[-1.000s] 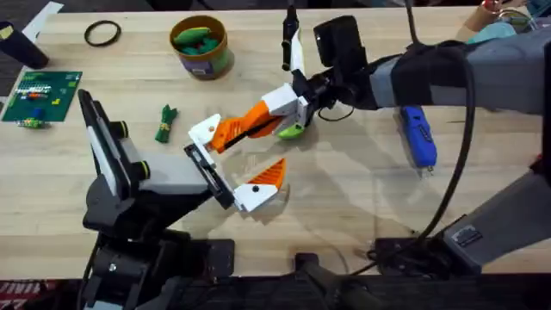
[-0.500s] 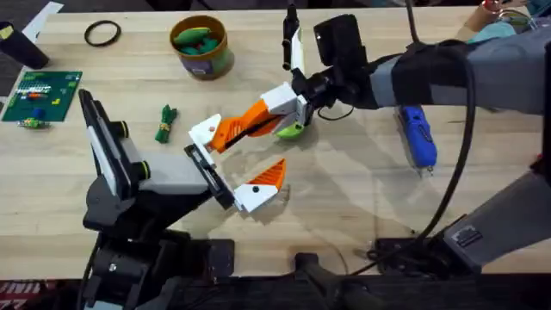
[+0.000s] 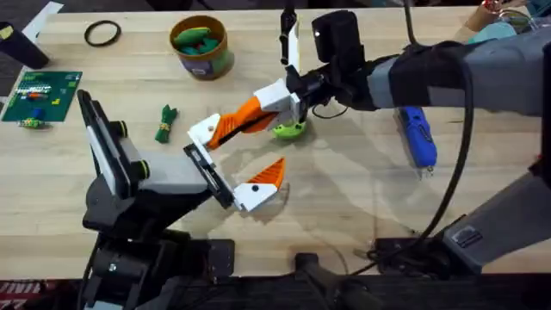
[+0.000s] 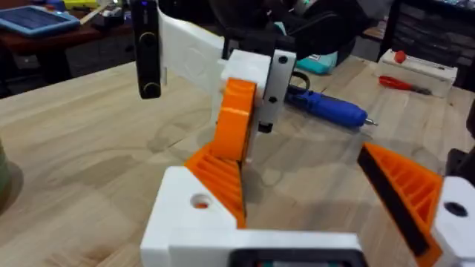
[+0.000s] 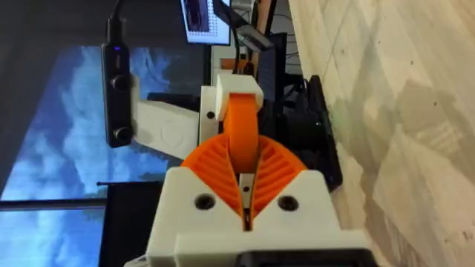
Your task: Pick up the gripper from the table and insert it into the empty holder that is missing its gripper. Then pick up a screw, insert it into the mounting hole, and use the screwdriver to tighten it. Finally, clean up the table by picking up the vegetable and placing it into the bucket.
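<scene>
Wooden counter (image 3: 362,198), with right hand (image 3: 291,93) clenched on orange finger (image 3: 241,118), now lifted clear of lime dish (image 3: 289,131), base at holder (image 3: 204,131); insertion apparently unfinished.

Two black robot arms are working over the wooden desk (image 3: 362,198). One blue pen-shaped screwdriver (image 3: 418,138), one tan-rimmed green bucket (image 3: 201,45), one dark green leafy vegetable (image 3: 165,123), one black ring (image 3: 102,33) and one green circuit board (image 3: 41,93) are lying there.
</scene>
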You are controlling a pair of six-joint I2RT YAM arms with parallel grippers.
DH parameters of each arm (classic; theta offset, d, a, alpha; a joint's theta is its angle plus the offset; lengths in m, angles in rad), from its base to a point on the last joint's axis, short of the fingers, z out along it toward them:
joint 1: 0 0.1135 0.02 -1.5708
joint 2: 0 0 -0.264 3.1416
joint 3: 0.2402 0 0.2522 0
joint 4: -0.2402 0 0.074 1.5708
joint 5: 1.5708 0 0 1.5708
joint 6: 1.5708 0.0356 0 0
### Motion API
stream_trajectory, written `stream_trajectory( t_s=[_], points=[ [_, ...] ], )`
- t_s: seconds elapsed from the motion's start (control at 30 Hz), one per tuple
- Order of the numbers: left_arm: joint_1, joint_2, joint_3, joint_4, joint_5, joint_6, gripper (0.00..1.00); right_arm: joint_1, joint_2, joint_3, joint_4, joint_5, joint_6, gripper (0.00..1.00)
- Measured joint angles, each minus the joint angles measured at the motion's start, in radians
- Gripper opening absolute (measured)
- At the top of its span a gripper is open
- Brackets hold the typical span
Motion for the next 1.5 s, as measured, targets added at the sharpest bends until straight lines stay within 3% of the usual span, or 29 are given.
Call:
stream_trajectory(
  t_s=[0.63,1.5],
  points=[
    [0.007,0.000,0.000,0.001,-0.030,-0.001,0.987,0.024,0.000,0.000,0.086,0.055,0.101,0.016],
    [0.007,0.000,0.000,0.001,-0.042,-0.005,0.987,0.036,0.000,0.001,0.096,0.075,0.113,0.016]
  ],
)
